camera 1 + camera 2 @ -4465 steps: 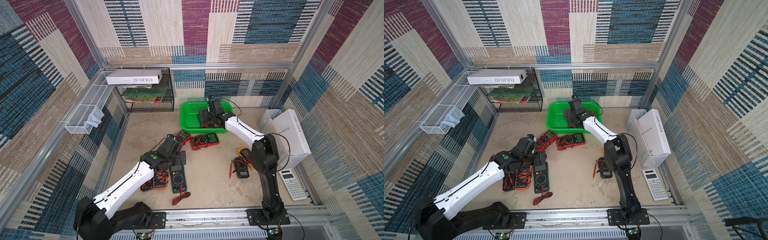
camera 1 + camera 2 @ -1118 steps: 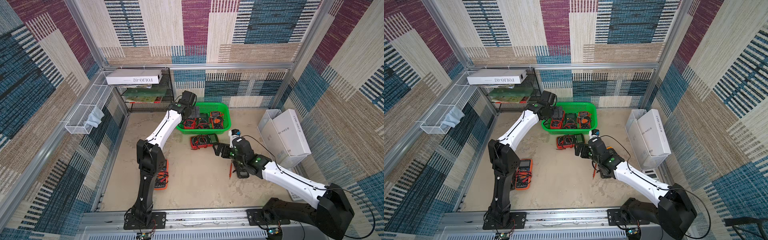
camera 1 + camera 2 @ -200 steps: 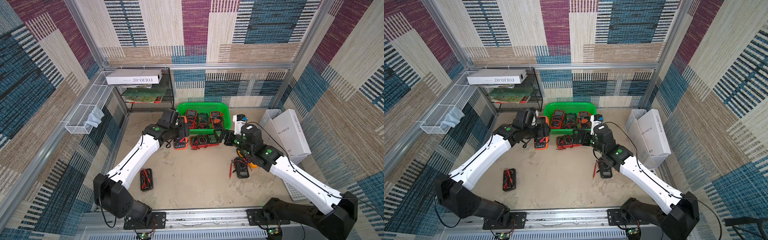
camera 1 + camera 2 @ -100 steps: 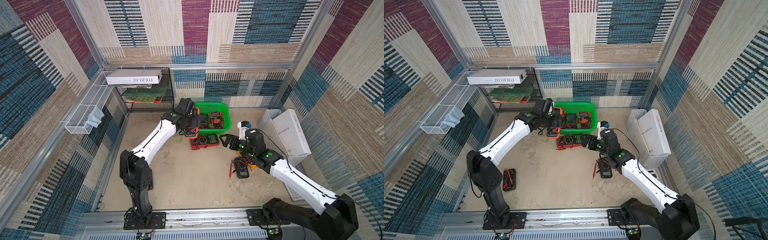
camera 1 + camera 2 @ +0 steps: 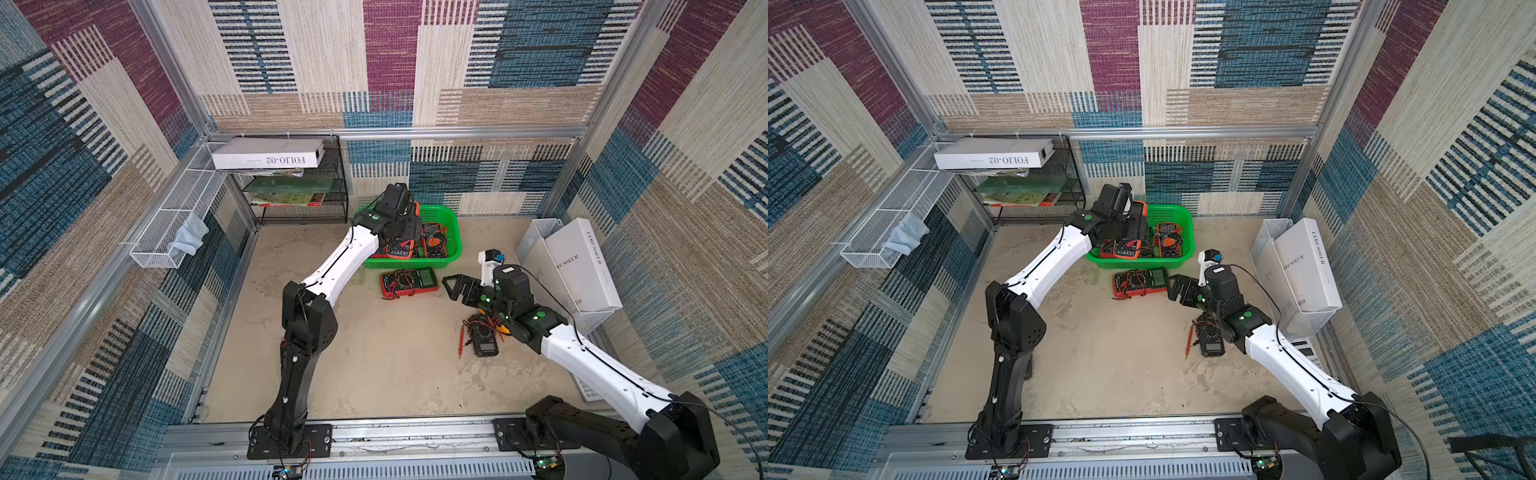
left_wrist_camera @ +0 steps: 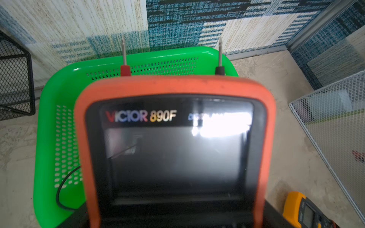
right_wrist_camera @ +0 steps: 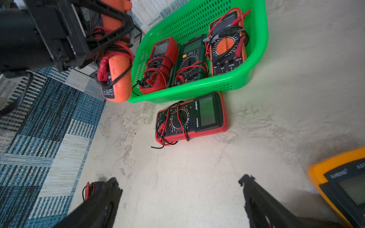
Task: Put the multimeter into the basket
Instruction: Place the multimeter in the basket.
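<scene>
My left gripper [image 5: 404, 226] is shut on an orange multimeter [image 6: 173, 150] with leads wound round it. It hangs over the middle of the green basket [image 5: 415, 262], also seen in the right wrist view [image 7: 118, 79]. The basket [image 7: 197, 86] holds three multimeters side by side: a red one [image 7: 160, 63], a dark green one [image 7: 190, 59] and an orange-black one [image 7: 227, 45]. A red multimeter [image 5: 409, 281] lies on the floor just in front of the basket. My right gripper [image 7: 179, 181] stands open and empty above the floor, to the right of that red meter.
A black multimeter [image 5: 482, 338] and a yellow one [image 7: 339, 183] lie under my right arm. A white mesh bin with a white box [image 5: 582, 266] stands at the right. A black mesh rack [image 5: 299, 199] is behind the basket on the left, and a white wire tray [image 5: 174, 224] hangs on the left wall.
My left arm has carried the orange multimeter from the floor's left side back to over the basket's middle. The right gripper has drawn back from over the basket, still open.
</scene>
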Tool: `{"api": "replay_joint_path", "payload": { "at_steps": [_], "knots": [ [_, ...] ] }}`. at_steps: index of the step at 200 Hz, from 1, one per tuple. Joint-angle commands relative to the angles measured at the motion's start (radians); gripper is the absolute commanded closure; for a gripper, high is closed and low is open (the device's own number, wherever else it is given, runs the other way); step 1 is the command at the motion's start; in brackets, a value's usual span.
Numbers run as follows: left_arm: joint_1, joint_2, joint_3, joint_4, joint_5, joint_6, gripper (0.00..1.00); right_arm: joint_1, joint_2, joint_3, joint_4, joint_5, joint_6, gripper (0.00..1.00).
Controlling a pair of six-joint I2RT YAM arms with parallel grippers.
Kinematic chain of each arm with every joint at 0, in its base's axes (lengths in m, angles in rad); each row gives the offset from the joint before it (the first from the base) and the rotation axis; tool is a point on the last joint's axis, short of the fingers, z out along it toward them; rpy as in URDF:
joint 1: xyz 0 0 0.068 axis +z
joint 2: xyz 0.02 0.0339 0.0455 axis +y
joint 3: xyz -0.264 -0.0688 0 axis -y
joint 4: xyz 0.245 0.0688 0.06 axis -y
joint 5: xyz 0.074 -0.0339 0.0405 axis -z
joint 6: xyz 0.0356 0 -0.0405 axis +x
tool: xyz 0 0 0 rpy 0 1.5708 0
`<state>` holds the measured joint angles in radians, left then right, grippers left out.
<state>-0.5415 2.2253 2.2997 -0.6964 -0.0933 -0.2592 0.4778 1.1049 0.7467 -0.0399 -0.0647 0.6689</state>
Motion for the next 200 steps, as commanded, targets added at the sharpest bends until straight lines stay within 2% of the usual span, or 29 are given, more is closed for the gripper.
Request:
{"api": "replay_joint_path", "payload": {
  "at_steps": [1, 115, 171, 200],
  "knots": [
    [-0.003, 0.049, 0.074, 0.033, -0.056, 0.026, 1.00, 0.000, 0.009, -0.007, 0.050, -0.001, 0.015, 0.00],
    [-0.008, 0.278, 0.212, 0.195, -0.095, -0.013, 1.00, 0.002, 0.096, 0.037, 0.038, 0.005, 0.009, 0.00],
    [-0.009, 0.384, 0.282, 0.167, -0.123, -0.021, 0.96, 0.001, 0.111, 0.044, 0.029, 0.006, 0.003, 0.00],
    [-0.009, 0.400, 0.274, 0.141, -0.151, -0.019, 0.92, 0.002, 0.120, 0.048, 0.031, 0.005, -0.001, 0.00]
  ]
}}
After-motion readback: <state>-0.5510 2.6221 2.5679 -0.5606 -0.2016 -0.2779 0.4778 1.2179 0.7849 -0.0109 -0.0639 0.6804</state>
